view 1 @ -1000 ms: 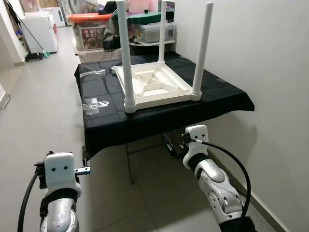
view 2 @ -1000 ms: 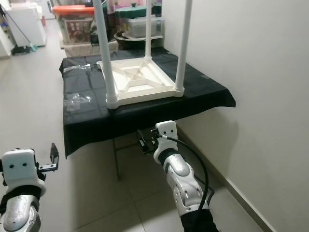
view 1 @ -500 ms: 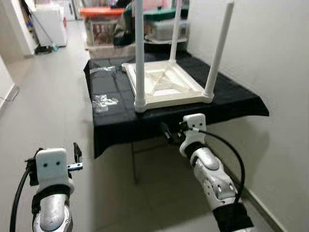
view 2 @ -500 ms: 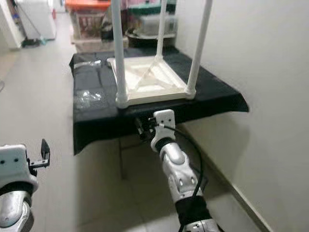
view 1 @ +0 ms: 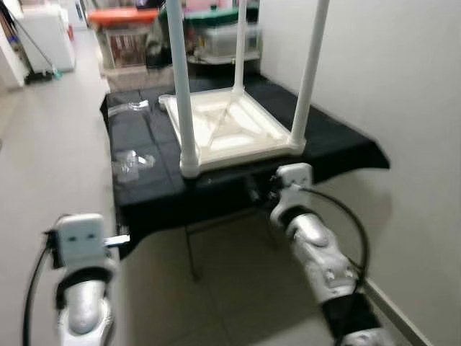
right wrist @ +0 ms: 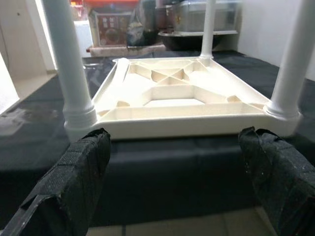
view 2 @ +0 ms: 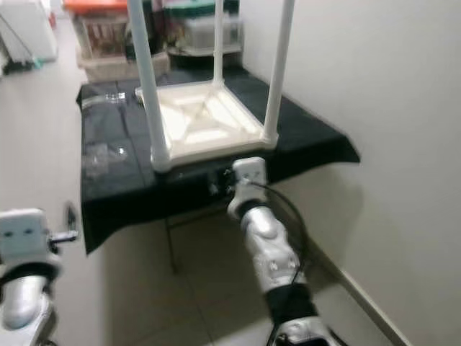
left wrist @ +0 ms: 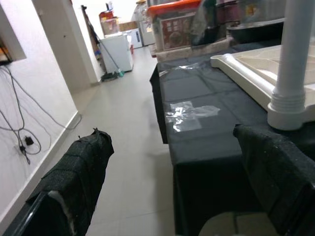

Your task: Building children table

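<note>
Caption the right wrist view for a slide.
Open right gripper faces the upturned white children's table on a black-draped table, three legs fitted.

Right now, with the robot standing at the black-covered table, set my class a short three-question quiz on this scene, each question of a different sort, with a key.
1. True or false: the white children's table lies upside down on the black tablecloth, legs pointing up.
2. How many legs are fitted to it? A) two B) three C) four
3. Fill in: the right gripper faces the near edge of the white table with its fingers ____.

Key:
1. True.
2. B: legs stand at three corners; the far-left corner has none.
3. Open. The left gripper, off the cloth's left corner, is open too.
</note>
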`<state>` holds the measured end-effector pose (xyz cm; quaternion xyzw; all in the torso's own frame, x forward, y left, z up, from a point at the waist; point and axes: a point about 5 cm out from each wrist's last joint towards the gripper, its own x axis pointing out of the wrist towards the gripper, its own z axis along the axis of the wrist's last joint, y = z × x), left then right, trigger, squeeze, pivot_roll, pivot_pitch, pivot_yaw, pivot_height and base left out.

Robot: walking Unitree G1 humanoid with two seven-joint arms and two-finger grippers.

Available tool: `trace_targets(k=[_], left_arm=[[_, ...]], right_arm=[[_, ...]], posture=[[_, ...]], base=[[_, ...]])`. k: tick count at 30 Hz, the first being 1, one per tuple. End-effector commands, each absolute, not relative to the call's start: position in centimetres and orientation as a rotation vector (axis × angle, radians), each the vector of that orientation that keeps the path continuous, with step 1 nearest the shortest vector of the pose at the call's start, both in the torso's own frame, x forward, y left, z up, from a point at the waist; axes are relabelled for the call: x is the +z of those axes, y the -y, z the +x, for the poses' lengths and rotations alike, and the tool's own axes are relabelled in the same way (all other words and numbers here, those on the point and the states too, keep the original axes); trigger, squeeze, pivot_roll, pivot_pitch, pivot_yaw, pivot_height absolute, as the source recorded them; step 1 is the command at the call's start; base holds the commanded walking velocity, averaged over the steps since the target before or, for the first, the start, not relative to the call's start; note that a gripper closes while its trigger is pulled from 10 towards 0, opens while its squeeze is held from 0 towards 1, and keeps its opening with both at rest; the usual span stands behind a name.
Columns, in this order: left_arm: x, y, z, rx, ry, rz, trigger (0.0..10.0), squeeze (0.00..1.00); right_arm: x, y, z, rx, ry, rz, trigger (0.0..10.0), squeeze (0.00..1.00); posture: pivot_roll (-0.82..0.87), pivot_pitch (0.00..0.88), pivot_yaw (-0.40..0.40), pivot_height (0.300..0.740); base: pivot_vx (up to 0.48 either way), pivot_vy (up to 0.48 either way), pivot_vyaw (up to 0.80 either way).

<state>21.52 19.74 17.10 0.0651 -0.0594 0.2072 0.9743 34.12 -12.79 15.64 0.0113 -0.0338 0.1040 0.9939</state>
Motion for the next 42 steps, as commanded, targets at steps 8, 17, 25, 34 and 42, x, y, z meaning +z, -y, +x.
trace_targets(k=[8, 17, 25, 34, 42], left_arm=[[16.86, -20.34, 21.23, 0.445, 0.102, 0.155, 10.0, 0.0], [16.7, -20.46, 21.19, 0.45, 0.096, 0.157, 10.0, 0.0], [16.54, -20.45, 21.13, 0.447, 0.091, 0.153, 10.0, 0.0], [16.33, -20.27, 21.06, 0.437, 0.085, 0.149, 10.0, 0.0], [16.19, -19.52, 21.31, 0.363, 0.075, 0.114, 10.0, 0.0]], right_arm=[[15.6, 11.22, 34.06, 0.25, 0.08, 0.026, 10.0, 0.0], [15.55, 11.14, 34.11, 0.255, 0.09, 0.018, 10.0, 0.0], [15.53, 11.38, 34.23, 0.232, 0.088, 0.028, 10.0, 0.0], [15.33, 11.58, 34.3, 0.221, 0.083, 0.021, 10.0, 0.0], [15.28, 11.78, 34.33, 0.204, 0.083, 0.022, 10.0, 0.0]], posture=[[0.08, 0.0, -0.026, 0.74], [0.08, 0.0, -0.026, 0.74], [0.08, 0.0, -0.024, 0.74], [0.08, 0.0, -0.023, 0.74], [0.08, 0.0, -0.025, 0.74]], base=[[0.286, 0.0, 0.0], [0.285, 0.0, 0.14], [0.285, 0.0, 0.08], [0.286, 0.0, 0.0], [0.141, 0.0, 0.0]])
